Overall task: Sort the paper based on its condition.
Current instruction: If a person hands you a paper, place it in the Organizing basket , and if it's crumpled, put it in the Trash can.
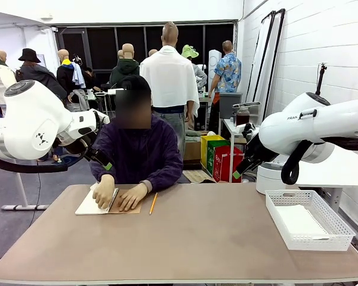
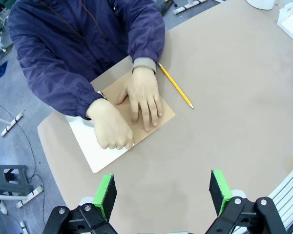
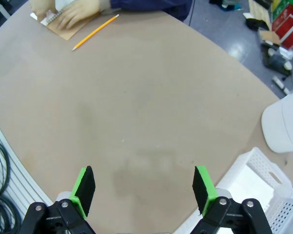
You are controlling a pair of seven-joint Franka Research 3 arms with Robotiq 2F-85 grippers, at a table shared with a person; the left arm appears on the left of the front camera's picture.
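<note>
Front view: a person's hands (image 1: 103,190) are pressing on the notebook (image 1: 88,206), and paper (image 1: 298,221) seems to be lying in the white basket (image 1: 313,243) on the right.

Left wrist view: the left gripper (image 2: 162,187) is gaping wide, holding nothing, high above those hands.

Right wrist view: the right gripper (image 3: 143,185) is gaping wide too (nothing inside), over the table (image 3: 136,97).

Waiting for the hands to be moving away seems best, then pinching one sheet gently by its edge.
</note>
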